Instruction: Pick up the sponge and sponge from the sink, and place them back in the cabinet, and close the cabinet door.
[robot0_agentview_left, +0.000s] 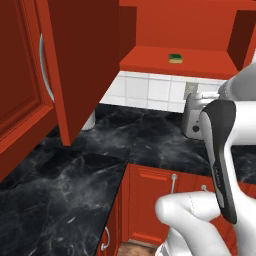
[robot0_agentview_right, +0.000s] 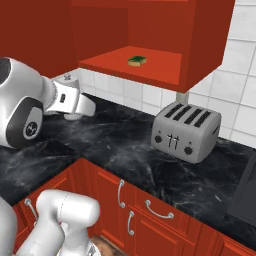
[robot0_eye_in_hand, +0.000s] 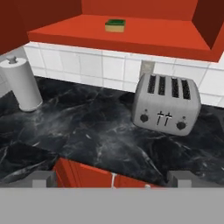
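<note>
One sponge (robot0_eye_in_hand: 115, 25), yellow-green with a dark top, lies on the open cabinet (robot0_eye_in_hand: 131, 37) shelf; the gripper (robot0_eye_in_hand: 113, 178) stands wide and empty. The cabinet door (robot0_agentview_left: 75, 60) hangs open, seemingly close beside the arm; a careless swing could knock it.

We see an evenly bright, rendered kitchen with no one light source that we can place; the black stone counter (robot0_eye_in_hand: 87, 131) carries soft pale sheen and the toaster (robot0_eye_in_hand: 166, 105) throws a faint shadow on it to its left and near side. The inside of the open red cabinet (robot0_agentview_right: 150, 65) is darker toward its far wall, above the lit shelf. All three pictures are slightly soft and coarse in fine detail, without visible warping at the edges.
</note>
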